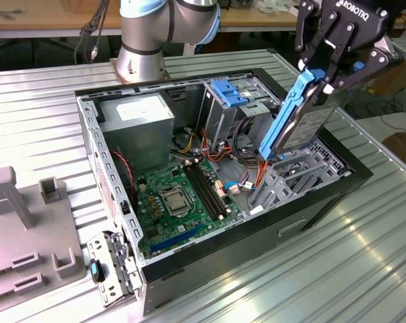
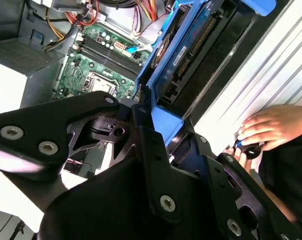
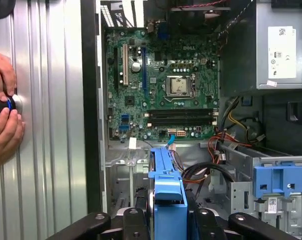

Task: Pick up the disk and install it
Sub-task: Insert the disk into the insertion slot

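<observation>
The disk (image 1: 302,122), a dark grey drive in a bright blue carrier, hangs tilted on edge above the grey drive cage (image 1: 291,176) at the exterior view's right end of the open computer case (image 1: 108,176). My gripper (image 1: 326,79) is shut on the disk's upper end, its black fingers clamping both faces. In the second wrist view the disk (image 2: 191,55) points down toward the case from the gripper (image 2: 156,122). In the first wrist view the disk's blue edge (image 3: 167,186) rises from between the fingers of the gripper (image 3: 168,222).
Inside the case lie the green motherboard (image 1: 182,195), a grey power supply (image 1: 137,124), loose cables (image 1: 219,151) and a light-blue latch plate (image 1: 228,93). A person's hands (image 3: 3,112) rest on the ribbed metal table (image 1: 364,256) beside the case. A grey fixture (image 1: 27,222) stands on the exterior view's left.
</observation>
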Controlling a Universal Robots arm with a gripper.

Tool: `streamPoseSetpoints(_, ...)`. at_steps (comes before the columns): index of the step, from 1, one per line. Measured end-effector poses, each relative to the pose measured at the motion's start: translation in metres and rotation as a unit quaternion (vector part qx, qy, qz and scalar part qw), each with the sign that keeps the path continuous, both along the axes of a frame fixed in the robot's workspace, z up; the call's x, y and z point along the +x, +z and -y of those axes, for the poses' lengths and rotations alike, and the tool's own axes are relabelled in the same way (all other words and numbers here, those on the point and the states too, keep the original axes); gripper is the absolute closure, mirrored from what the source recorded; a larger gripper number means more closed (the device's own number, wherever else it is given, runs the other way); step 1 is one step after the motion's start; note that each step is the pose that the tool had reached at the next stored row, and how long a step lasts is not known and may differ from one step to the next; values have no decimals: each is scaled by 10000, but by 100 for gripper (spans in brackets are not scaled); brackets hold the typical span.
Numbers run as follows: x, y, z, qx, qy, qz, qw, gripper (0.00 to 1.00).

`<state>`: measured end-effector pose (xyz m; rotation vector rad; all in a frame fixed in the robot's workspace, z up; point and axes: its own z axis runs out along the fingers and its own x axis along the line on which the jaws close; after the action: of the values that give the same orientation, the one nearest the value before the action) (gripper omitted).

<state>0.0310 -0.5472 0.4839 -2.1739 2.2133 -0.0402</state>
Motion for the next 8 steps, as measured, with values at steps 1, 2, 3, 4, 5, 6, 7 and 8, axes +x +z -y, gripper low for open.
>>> streamPoseSetpoints(1,6,-4,31,0,0,0,10000,63)
streamPoseSetpoints(2,7,-6,56,-1,0,0,10000,63)
streamPoseSetpoints(3,6,-10,73,-2,0,0,10000,63)
streamPoseSetpoints(4,6,-14,88,-2,0,0,10000,63)
streamPoseSetpoints(5,8,-19,97,-2,-1,0,10000,63)
streamPoseSetpoints(6,14,-26,113,-2,0,0,10000,63)
streamPoseSetpoints(7,29,-36,126,-1,0,0,10000,63)
streamPoseSetpoints(8,42,-43,129,-6,0,0,10000,63)
